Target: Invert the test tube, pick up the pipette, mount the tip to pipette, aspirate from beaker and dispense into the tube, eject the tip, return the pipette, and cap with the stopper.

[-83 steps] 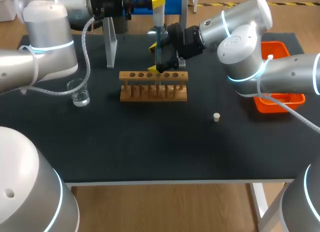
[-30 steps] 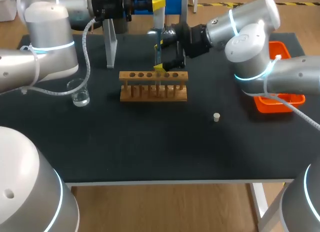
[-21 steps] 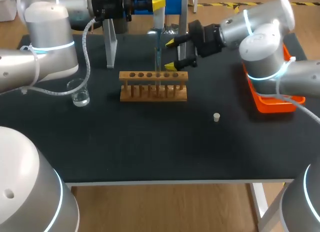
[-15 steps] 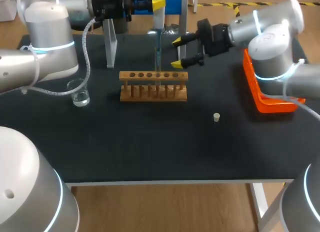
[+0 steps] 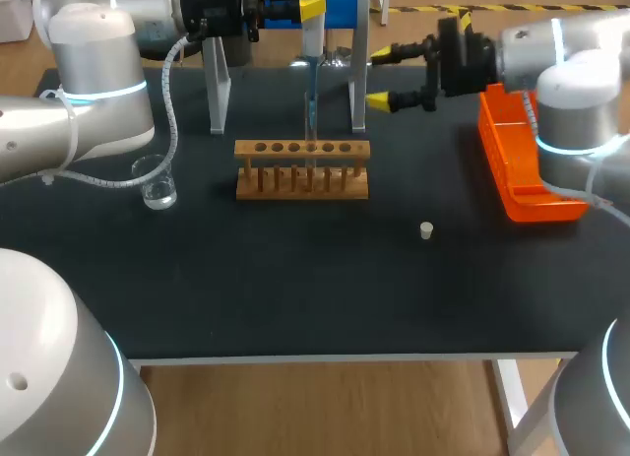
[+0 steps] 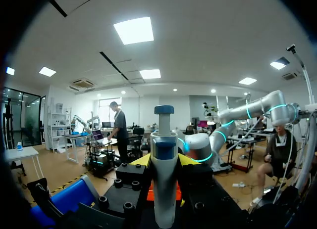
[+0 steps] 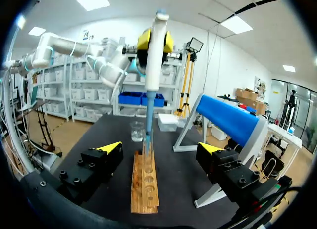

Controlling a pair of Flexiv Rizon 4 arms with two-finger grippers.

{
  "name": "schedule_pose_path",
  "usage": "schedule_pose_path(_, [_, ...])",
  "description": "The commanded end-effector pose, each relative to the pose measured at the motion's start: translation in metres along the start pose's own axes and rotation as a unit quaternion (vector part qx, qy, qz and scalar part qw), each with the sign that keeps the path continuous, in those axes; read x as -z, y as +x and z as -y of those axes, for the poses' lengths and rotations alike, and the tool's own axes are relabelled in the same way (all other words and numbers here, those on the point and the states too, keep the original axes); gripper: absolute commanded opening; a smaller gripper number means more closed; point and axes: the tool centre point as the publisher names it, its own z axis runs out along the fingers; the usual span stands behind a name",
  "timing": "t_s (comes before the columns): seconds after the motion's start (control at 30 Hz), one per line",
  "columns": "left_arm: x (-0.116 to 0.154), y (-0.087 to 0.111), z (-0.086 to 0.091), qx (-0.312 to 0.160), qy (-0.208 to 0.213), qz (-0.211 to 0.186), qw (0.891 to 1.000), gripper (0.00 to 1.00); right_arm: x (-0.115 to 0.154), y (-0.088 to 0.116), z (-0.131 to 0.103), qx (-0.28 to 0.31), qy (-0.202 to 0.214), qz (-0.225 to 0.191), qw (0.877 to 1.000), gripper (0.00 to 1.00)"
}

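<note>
Head camera: fixed high and behind, looking down over the whole table (image 5: 295,279). Left wrist camera: very near the pipette (image 6: 164,164), facing level across the room. Right wrist camera: low, looking along the wooden rack (image 7: 144,187) from one end. Head and right wrist views share rack, pipette and beaker (image 7: 137,131).

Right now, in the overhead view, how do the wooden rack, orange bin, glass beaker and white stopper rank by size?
1. Orange plastic bin, though my right arm hides part of it.
2. Wooden test tube rack.
3. Clear glass beaker.
4. Small white stopper.
</note>
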Motion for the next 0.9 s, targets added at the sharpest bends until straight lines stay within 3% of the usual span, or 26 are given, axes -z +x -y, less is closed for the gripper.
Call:
schedule_pose_path(0.03, [0.000, -0.002, 0.000, 0.000, 0.000, -0.003, 1.000, 0.00, 0.031, 0.005, -0.027, 0.000, -0.009, 0.005, 1.000, 1.00])
schedule_pose_path(0.37, [0.000, -0.002, 0.000, 0.000, 0.000, -0.003, 1.000, 0.00, 0.053, 0.001, -0.114, 0.022, -0.056, 0.010, 0.998, 1.00])
schedule_pose_path(0.6, [0.000, -0.002, 0.000, 0.000, 0.000, -0.003, 1.000, 0.00, 0.049, 0.000, -0.163, 0.050, -0.055, 0.011, 0.997, 0.98])
schedule_pose_path(0.7, [0.000, -0.002, 0.000, 0.000, 0.000, -0.003, 1.000, 0.00, 0.047, -0.002, -0.180, 0.054, -0.062, 0.009, 0.997, 0.77])
schedule_pose_path(0.73, [0.000, -0.002, 0.000, 0.000, 0.000, -0.003, 1.000, 0.00, 0.047, -0.003, -0.185, 0.054, -0.063, 0.009, 0.996, 0.53])
schedule_pose_path(0.87, [0.000, -0.002, 0.000, 0.000, 0.000, -0.003, 1.000, 0.00, 0.043, -0.006, -0.200, 0.047, -0.072, -0.004, 0.996, 0.33])
schedule_pose_path(0.9, [0.000, -0.002, 0.000, 0.000, 0.000, -0.003, 1.000, 0.00, 0.041, -0.007, -0.203, 0.045, -0.074, -0.009, 0.996, 0.32])
